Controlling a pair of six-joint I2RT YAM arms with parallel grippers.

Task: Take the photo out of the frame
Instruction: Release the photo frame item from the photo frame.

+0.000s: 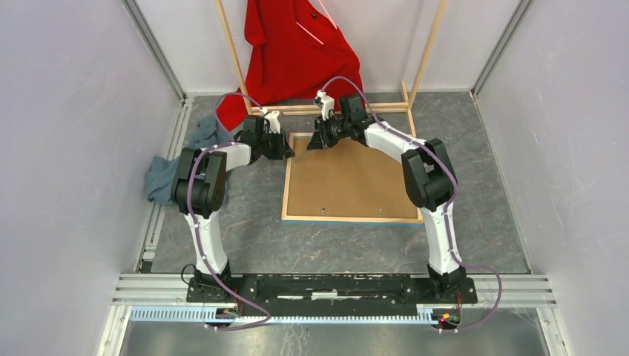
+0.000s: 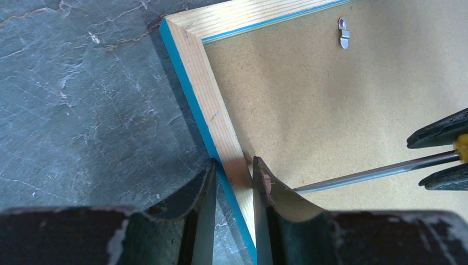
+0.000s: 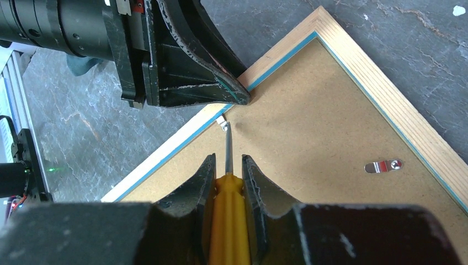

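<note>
Well, the frame [image 1: 348,219] lies face down on the grey table [image 1: 245,237] (brown backing board [image 3: 309,143] uppermost, photo hidden); the left gripper [image 2: 234,165] pinches its left rail near the far corner; the right gripper [image 3: 227,163] clamps a yellow-handled screwdriver [image 3: 227,221], tip at a metal tab [image 3: 222,124]

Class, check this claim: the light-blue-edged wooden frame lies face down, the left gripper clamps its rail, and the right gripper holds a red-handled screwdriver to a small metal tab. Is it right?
Not quite: the right wrist view shows the right gripper holding a yellow-handled screwdriver, not red-handled. The rest stands.
</note>
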